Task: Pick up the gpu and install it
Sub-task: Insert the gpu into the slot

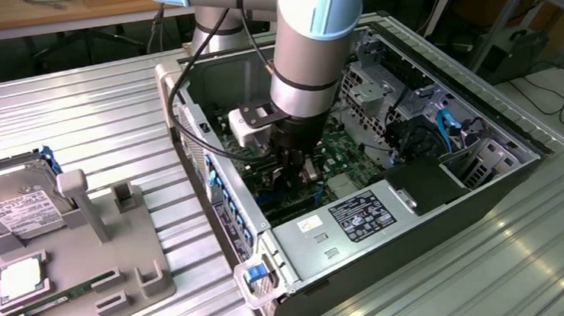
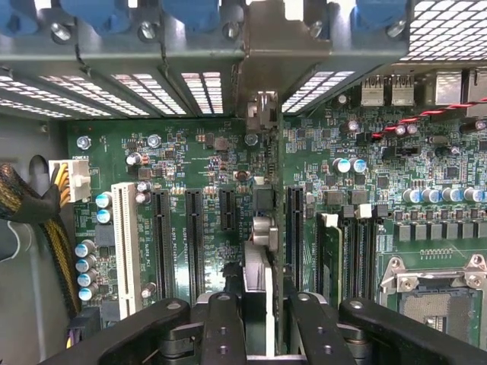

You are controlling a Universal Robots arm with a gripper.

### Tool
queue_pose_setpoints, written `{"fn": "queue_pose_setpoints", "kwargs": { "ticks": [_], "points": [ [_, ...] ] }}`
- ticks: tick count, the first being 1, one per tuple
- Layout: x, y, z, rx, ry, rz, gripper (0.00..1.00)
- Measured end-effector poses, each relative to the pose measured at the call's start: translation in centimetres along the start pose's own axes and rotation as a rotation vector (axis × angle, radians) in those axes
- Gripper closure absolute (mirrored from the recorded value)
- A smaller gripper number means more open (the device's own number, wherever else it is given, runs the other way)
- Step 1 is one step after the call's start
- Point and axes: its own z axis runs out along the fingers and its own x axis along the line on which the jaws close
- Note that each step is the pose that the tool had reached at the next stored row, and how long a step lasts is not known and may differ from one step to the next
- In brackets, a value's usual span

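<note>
gpu (image 2: 259,266): seen edge-on in the wrist view, standing on its thin edge between the pincer fingers, over the green motherboard (image 2: 190,160). Long axis runs parallel to the black expansion slots (image 2: 194,239), toward the rear wall of the case. Silvery bracket end (image 2: 262,84) points at the row of rear slot openings under the blue clips (image 2: 186,11). Lower edge sits between two black slots; whether seated or just above, cannot tell.

pincer (image 2: 259,323): partly closed, narrow gap, black fingers (image 2: 222,327) on either side of the card, clamped on its flat faces. In the exterior view, down inside the open computer case (image 1: 526,144), pointing straight down at the board.

arm (image 1: 309,56): grey with light blue joint caps, reaching into the case from above, black cable looped alongside.

case: lies on its side on the ribbed metal desk (image 1: 63,108), side panel off, power supply (image 1: 364,216) with label at the near end.

grey fixture tray (image 1: 98,274): on the desk at the exterior view's left, well apart from the case. Carries a silver hard drive (image 1: 10,205) with white label, a square processor (image 1: 22,279), a narrow green memory stick (image 1: 59,296).

white slot (image 2: 125,247): on the board, beside the black ones, near a yellow and black cable bundle (image 2: 46,220).
</note>
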Motion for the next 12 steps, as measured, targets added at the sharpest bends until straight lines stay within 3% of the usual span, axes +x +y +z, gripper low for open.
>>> {"fn": "queue_pose_setpoints", "kwargs": {
  "ticks": [7,12],
  "points": [
    [0.06,0.04,0.98,-0.0015,0.0018,0.0,0.72],
    [0.07,0.04,1.01,-0.0013,0.001,0.0,0.72]
  ]
}}
